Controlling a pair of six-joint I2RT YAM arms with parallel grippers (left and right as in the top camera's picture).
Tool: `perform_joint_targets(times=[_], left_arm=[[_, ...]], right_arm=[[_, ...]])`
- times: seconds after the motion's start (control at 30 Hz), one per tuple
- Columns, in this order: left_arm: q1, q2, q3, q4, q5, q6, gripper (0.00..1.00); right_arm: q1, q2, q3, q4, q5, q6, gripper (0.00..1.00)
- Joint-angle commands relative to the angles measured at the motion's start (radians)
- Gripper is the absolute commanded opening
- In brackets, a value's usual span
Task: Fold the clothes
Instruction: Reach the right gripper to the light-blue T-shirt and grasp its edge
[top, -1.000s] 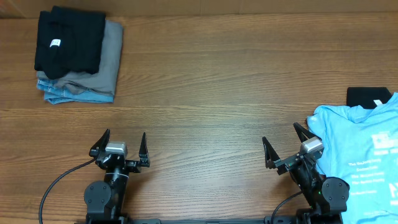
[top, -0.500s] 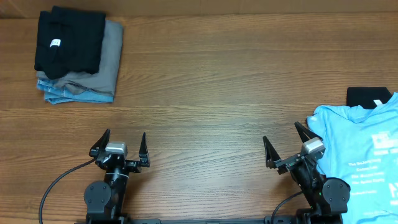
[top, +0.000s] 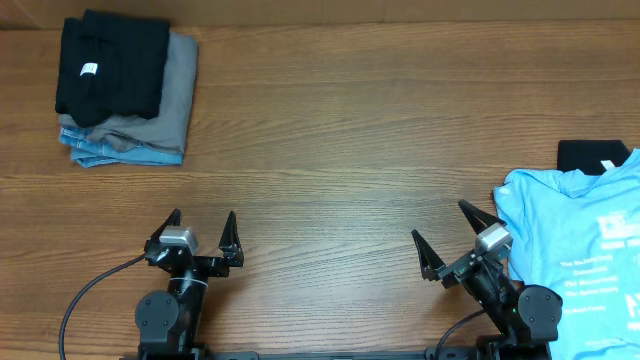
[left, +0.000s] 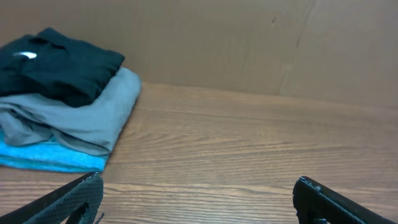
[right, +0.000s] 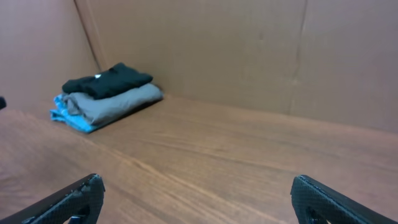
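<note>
A light sky-blue T-shirt with white lettering lies unfolded at the table's right edge, over a black garment whose corner shows behind it. My right gripper is open and empty just left of the shirt, not touching it. My left gripper is open and empty near the front left. Each wrist view shows its own spread fingertips over bare wood, the left and the right.
A folded stack sits at the back left: black garment on grey on blue. It also shows in the left wrist view and the right wrist view. A cardboard wall bounds the wooden table at the back.
My right gripper has turned slightly to the left, away from the blue shirt. My left gripper has shifted only a little. The clothes have not moved.
</note>
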Motion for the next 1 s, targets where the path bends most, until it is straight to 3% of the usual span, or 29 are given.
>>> perform_joint_targets(times=[0.0,0.27,0.53,0.77,0.97], left_arm=[[0.005,-0.011,-0.008,0.007,0.016,-0.065,1.0],[0.005,-0.011,0.005,0.018,0.026,-0.065,1.0],[0.006,0.058,0.212,-0.09,-0.064,0.017,1.0],[0.006,0.365,0.534,-0.319,-0.061,0.026,1.0],[0.006,0.749,0.896,-0.643,-0.064,0.056,1.0]], right_arm=[[0.001,-0.008,-0.01,-0.002,-0.028,0.024,1.0],[0.001,-0.008,0.005,0.028,0.07,0.255,1.0],[0.001,0.079,0.232,-0.103,0.096,0.259,1.0],[0.001,0.445,0.589,-0.367,0.1,0.259,1.0],[0.001,0.846,0.89,-0.551,0.104,0.231,1.0]])
